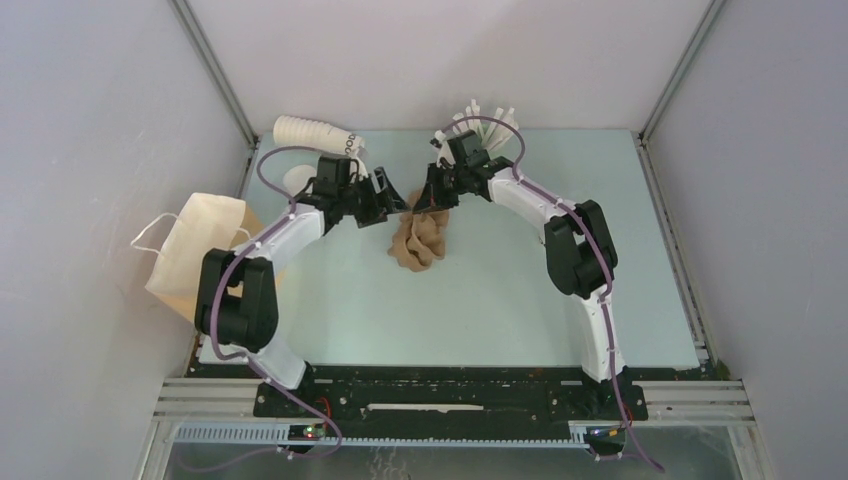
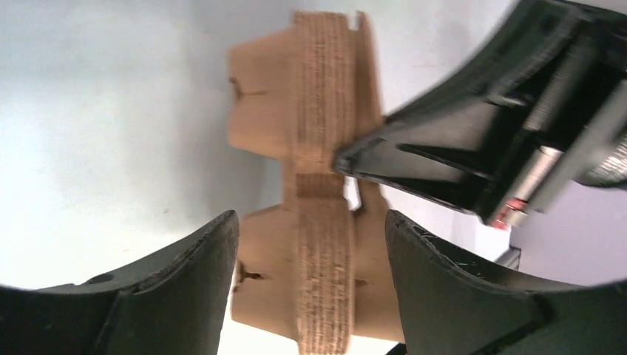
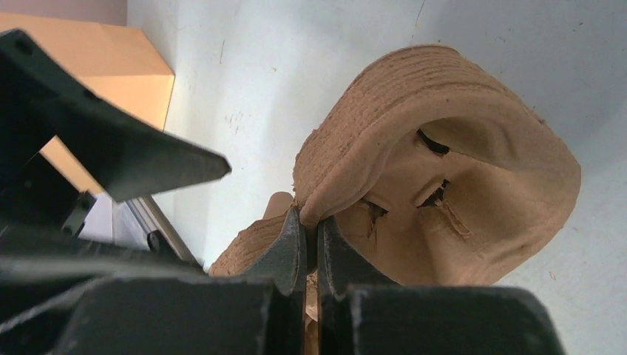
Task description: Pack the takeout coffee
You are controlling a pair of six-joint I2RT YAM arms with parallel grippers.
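Two hands on one brown cup carrier [image 1: 420, 242] mid-surface: right hand [image 3: 310, 222] pressed together on its rim, left hand [image 2: 310, 218] spread astride its middle ridge. Close the left hand squarely on that ridge before lifting, keeping the long axis untwisted, running far-to-near with the near end angled slightly left. Coffee cup [image 1: 297, 180] probably the white shape behind the left arm, far left; pointing too hidden to tell.

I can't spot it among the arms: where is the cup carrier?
In the top view, the brown pulp cup carrier is near the centre, just below the left gripper and the right gripper, whose jaws pinch its edge.
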